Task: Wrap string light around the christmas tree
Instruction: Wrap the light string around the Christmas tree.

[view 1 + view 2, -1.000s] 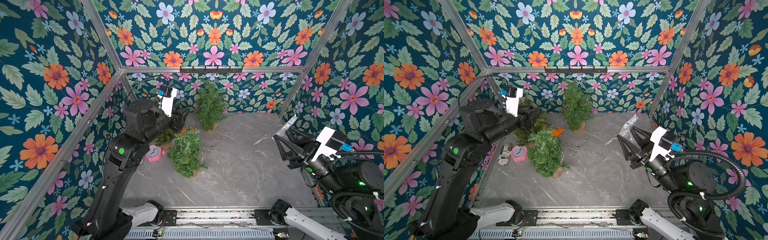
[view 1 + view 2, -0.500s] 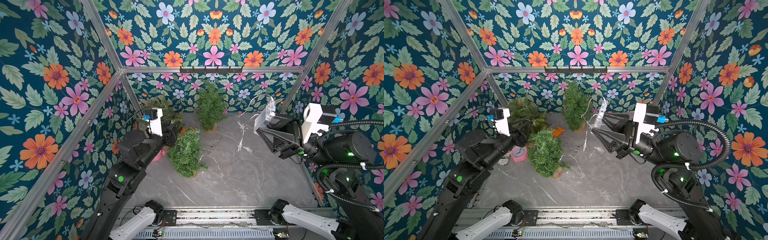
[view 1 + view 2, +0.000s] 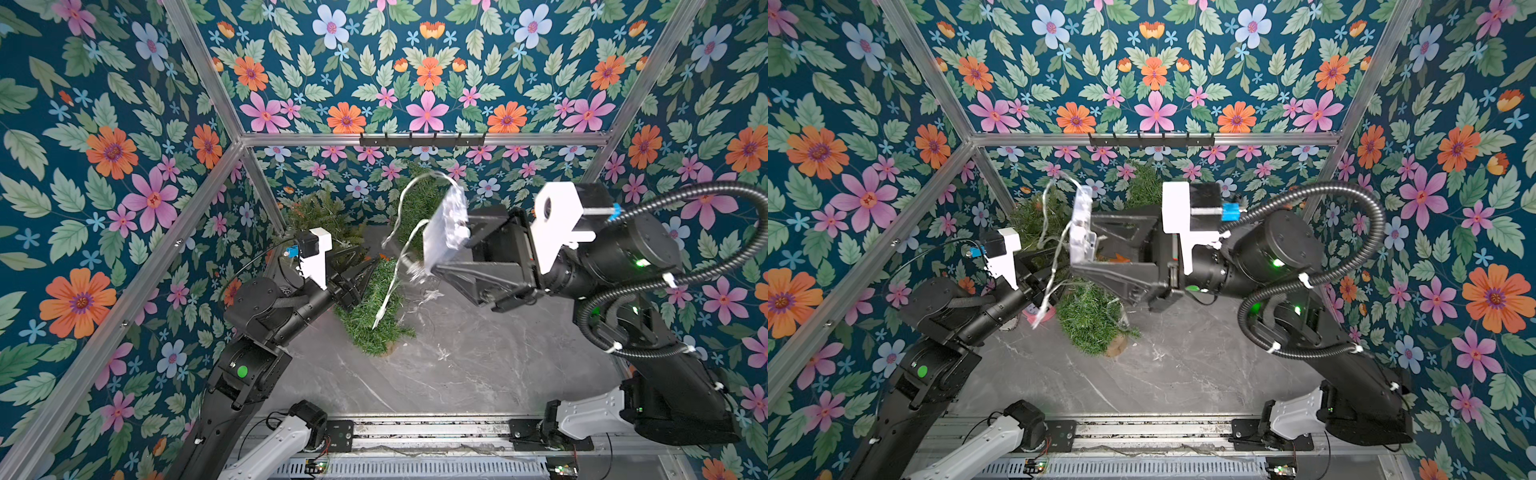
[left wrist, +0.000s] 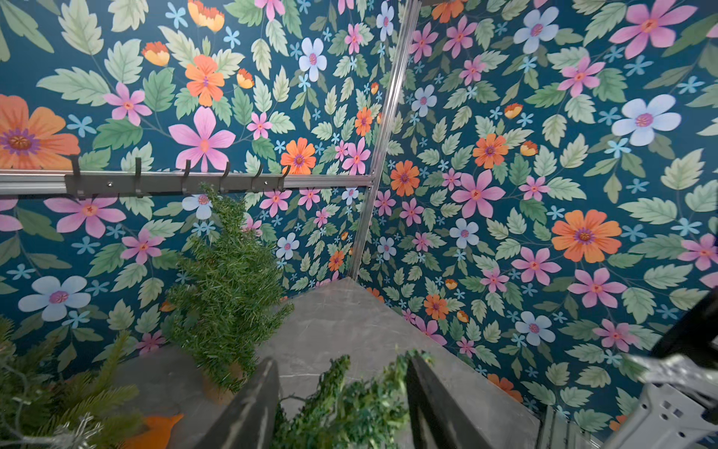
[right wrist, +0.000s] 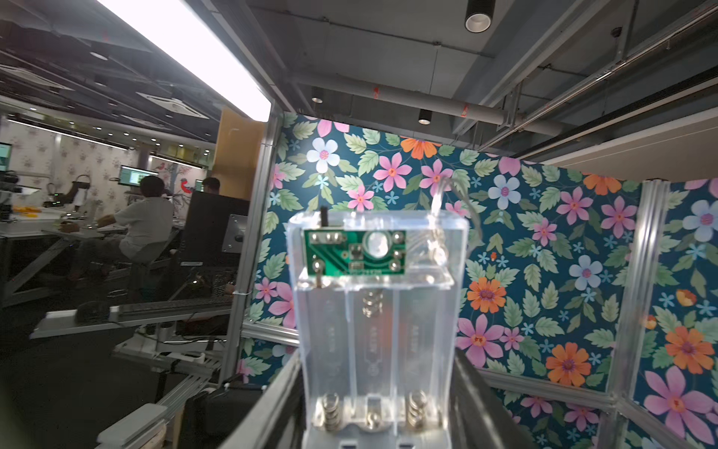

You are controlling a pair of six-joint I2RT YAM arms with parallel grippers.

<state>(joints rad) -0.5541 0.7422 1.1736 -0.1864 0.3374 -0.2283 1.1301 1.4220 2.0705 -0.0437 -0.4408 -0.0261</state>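
since half a second ago the right gripper has swung left across the table, carrying the clear battery box over the leaning front christmas tree. the left gripper has edged back to that tree's tip.

there are three small green trees: the front one, a back tree standing upright by the wall, and a corner tree.

there is one string light, a thin pale wire looping off the box and hanging loose near the front tree, not wound round it. the box shows three empty battery slots and a green circuit board.

the right fingers clamp the box. the left fingers stand apart with foliage between them; whether they pinch it cannot be told.
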